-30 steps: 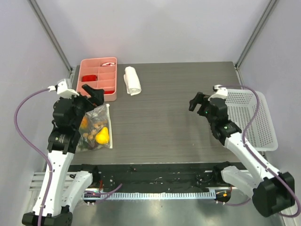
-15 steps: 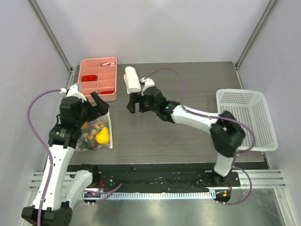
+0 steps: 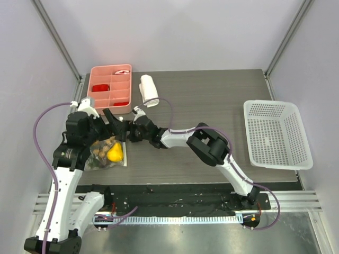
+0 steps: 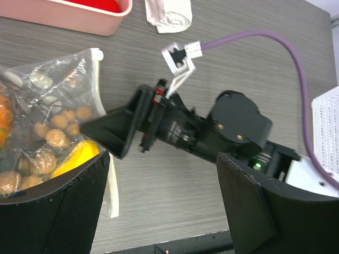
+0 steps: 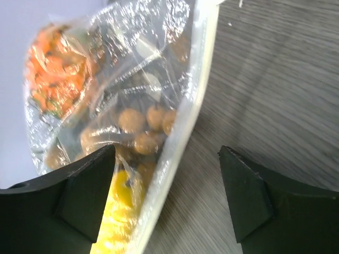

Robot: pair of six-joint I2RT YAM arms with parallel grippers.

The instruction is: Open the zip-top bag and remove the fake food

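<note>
The clear zip-top bag (image 3: 107,152) lies flat at the table's left, its white zip strip (image 5: 186,114) along the right edge. Inside shows the fake food: a yellow pear (image 3: 115,152), brown balls (image 4: 58,129) and an orange spiky fruit (image 5: 55,69). My left gripper (image 3: 114,126) hangs open over the bag's upper right corner; its left finger (image 4: 53,211) is over the bag's edge. My right gripper (image 3: 128,133) has reached across from the right and is open, straddling the zip strip without touching it. In the left wrist view the right gripper (image 4: 119,135) points at the strip.
A pink compartment tray (image 3: 94,87) with red pieces stands behind the bag. A rolled white towel (image 3: 149,90) lies beside the tray. A white mesh basket (image 3: 275,135) sits at the right edge. The right arm (image 3: 206,145) stretches low across the table's middle.
The right arm has swung from the basket side all the way across to the bag's zip edge. The left gripper has dropped closer to the bag's top corner.
</note>
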